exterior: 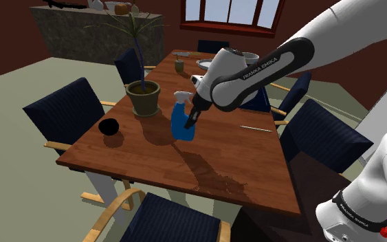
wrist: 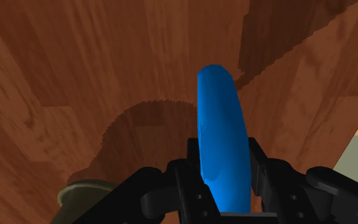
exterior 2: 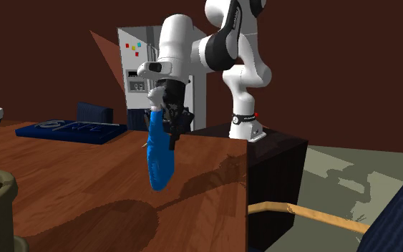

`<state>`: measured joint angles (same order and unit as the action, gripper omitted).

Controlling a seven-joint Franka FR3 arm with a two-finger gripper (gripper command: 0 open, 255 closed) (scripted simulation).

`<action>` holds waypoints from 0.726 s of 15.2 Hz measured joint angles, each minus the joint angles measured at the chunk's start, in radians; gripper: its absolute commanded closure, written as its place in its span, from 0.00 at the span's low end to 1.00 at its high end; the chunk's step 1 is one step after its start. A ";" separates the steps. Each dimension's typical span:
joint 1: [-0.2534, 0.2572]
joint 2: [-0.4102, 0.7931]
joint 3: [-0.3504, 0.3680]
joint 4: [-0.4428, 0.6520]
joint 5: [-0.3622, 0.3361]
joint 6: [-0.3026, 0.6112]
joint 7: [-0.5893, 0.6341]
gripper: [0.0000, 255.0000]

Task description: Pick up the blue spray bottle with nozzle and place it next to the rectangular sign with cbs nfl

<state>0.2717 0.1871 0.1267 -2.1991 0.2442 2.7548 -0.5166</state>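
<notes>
You're holding the blue spray bottle over the table.
The shoulder view is showing it beside the potted plant. The second exterior view is adding the blue sign behind it. The wrist view is showing the fingers clasping its sides.

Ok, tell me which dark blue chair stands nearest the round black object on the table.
The chair at the shoulder view's left, beside the round black object; the others stand farther off.
</notes>
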 measured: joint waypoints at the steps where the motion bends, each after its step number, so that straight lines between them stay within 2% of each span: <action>1: 0.000 -0.009 -0.001 0.002 -0.003 -0.011 0.004 1.00; 11: 0.003 -0.092 -0.009 0.043 -0.032 -0.133 0.042 1.00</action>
<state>0.2747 0.0954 0.1175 -2.1564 0.2120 2.6221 -0.4743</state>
